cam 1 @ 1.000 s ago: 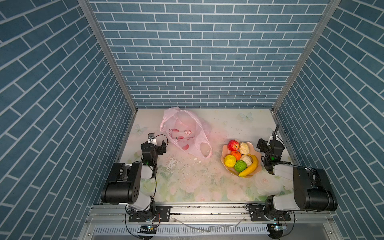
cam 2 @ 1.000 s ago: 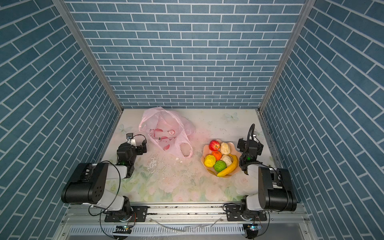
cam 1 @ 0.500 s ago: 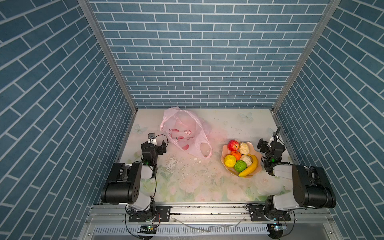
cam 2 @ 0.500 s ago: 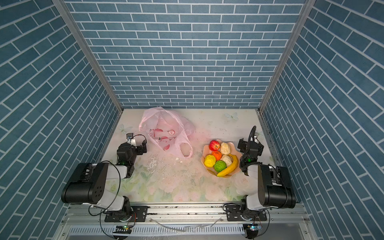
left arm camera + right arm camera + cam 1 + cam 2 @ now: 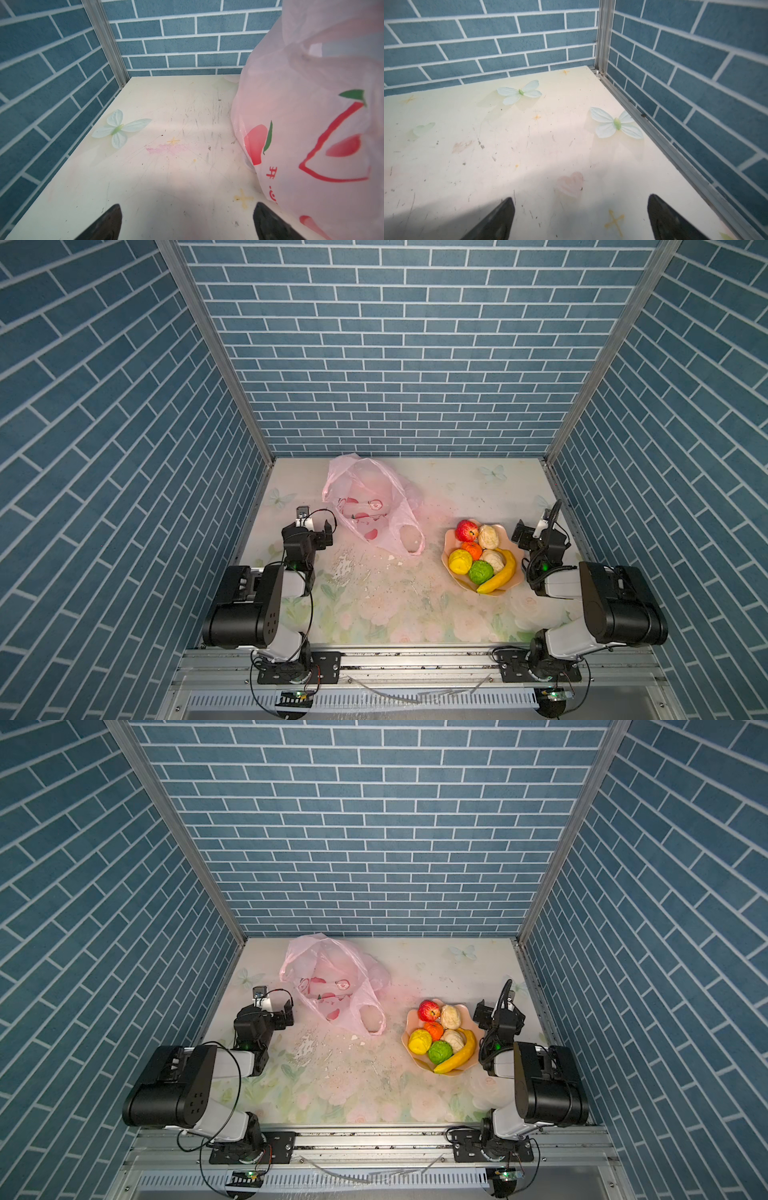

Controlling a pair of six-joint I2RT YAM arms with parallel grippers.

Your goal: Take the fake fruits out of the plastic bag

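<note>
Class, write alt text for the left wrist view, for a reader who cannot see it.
A translucent pink plastic bag with red fruit prints rests on a pale, scuffed table, close beside the open, empty left gripper. Blue brick walls stand behind.

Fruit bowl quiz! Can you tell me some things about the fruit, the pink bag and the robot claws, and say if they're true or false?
1. The long yellow toy banana lies in the peach-coloured scalloped bowl. True.
2. The red toy apple is inside the thin pale pink plastic bag. False: it sits in the bowl.
3. The left gripper is open, beside the bag. True.
4. The right gripper holds the bumpy green toy ball. False: it is open and empty; the ball is in the bowl.
</note>
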